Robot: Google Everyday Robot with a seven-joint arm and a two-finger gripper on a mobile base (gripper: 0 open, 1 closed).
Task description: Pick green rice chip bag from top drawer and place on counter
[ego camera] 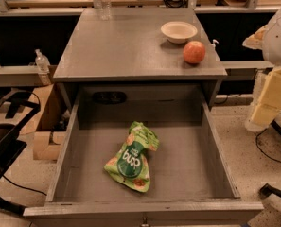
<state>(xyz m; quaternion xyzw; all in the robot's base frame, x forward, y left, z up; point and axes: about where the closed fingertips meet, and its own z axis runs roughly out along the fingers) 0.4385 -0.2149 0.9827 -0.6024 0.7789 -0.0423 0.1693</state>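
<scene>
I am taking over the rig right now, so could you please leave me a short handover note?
Gripper: at the right edge of the view, beside the counter, outside the drawer.
Green rice chip bag: lying near the middle of the open top drawer.
The counter holds a bowl and a round orange fruit.
Done: drawer is open.
Left: reach in, grasp the bag, lift it, set it on the counter.

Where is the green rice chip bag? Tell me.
In the camera view, the green rice chip bag lies in the open top drawer, slightly left of centre; the gripper is at the right edge, beside the counter.
</scene>
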